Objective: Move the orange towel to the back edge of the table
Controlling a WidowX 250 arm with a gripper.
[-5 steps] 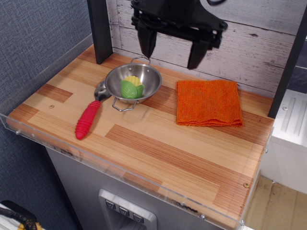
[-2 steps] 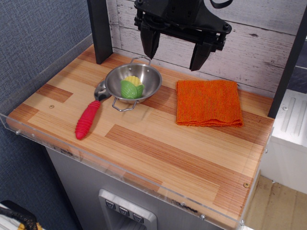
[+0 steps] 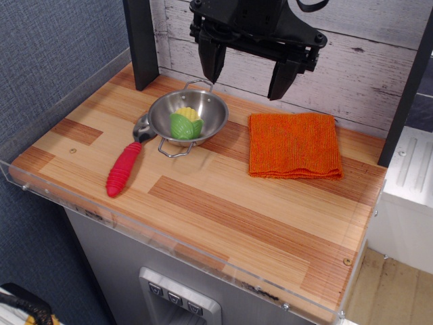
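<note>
Since a second ago the gripper has barely moved; nothing on the tabletop has shifted. That butcher-block tabletop carries everything, and its back edge runs along the whitewashed plank wall at 12 o'clock. The gripper hangs above that edge with its two dark fingers spread apart and nothing between them, roughly over the gap between bowl and towel.

Next in size, the orange towel lies flat at about 2 o'clock from the tabletop's centre, its far hem already near the wall but not touching it. It looks light, soft and limp, so it would likely sag and drag when lifted; pinching a doubled folded edge, probably the near one at 6 o'clock, should give the fingers more thickness.

Left of it, apart, sit the steel bowl holding a toy corn cob, and a red-handled spoon.
</note>
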